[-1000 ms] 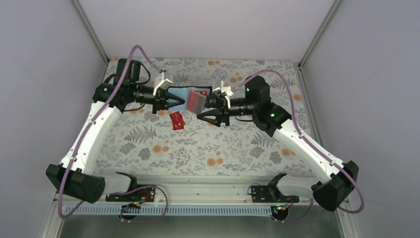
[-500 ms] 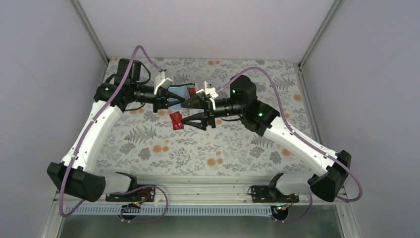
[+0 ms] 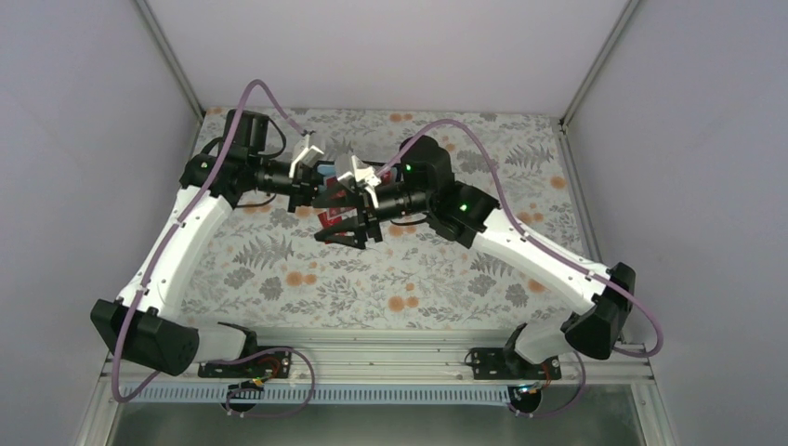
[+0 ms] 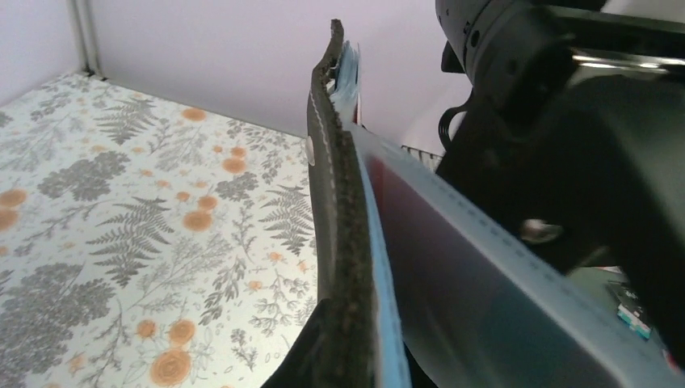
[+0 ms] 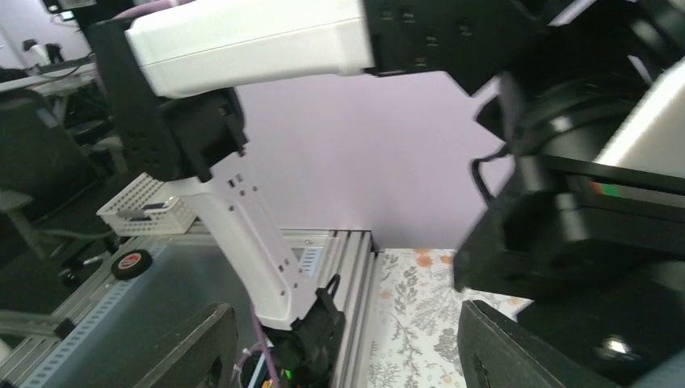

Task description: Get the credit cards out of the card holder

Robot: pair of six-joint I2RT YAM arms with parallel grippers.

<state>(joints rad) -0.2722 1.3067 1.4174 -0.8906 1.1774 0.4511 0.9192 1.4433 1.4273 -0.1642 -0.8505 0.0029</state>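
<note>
My left gripper [image 3: 319,190] is shut on the card holder [image 4: 331,202] and holds it off the table, edge-on in the left wrist view. The holder's black outside faces left. Its light blue inner face [image 4: 380,275] and a dark red credit card [image 4: 420,234] behind a clear pocket face right. In the top view only parts of the card holder [image 3: 326,173] show around the right gripper. My right gripper [image 3: 333,223] is open with nothing between its fingers [image 5: 190,347], just in front of the holder. One red credit card [image 3: 325,217] lies on the table beneath it.
The floral table cover [image 3: 427,279] fills the enclosure between grey walls. The aluminium rail [image 3: 390,348] with both arm bases runs along the near edge. The right arm's black wrist [image 4: 582,145] hangs close beside the holder. The left arm's white link [image 5: 242,218] crosses the upper part of the right wrist view.
The right arm has swung left, from beside the holder to across its front, and its jaws have spread wider. The left gripper and the holder have stayed in place.
</note>
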